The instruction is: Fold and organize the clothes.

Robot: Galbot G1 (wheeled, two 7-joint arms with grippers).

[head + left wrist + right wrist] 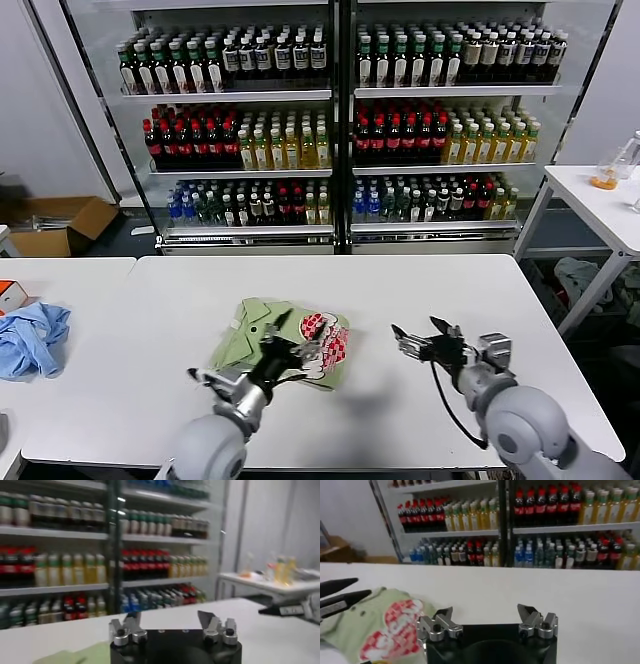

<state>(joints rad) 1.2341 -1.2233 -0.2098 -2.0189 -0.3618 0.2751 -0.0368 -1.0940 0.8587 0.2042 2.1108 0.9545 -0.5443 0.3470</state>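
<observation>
The soft light green shirt with a red-and-white picture (285,340) lies folded on the white counter (420,300), its long side running nine to three. The left gripper (272,352) is nearest, over its six o'clock edge, wide open, holding nothing. At three o'clock, the right gripper (422,338) moves, open and empty. A light blue cloth (32,338) lies far off at nine o'clock.

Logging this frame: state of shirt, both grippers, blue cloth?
green shirt: folded into a compact bundle on the table, graphic up, not held
left gripper: open, over the shirt
right gripper: open, empty, beside the shirt
blue cloth: crumpled, unfolded, at table's left edge
</observation>
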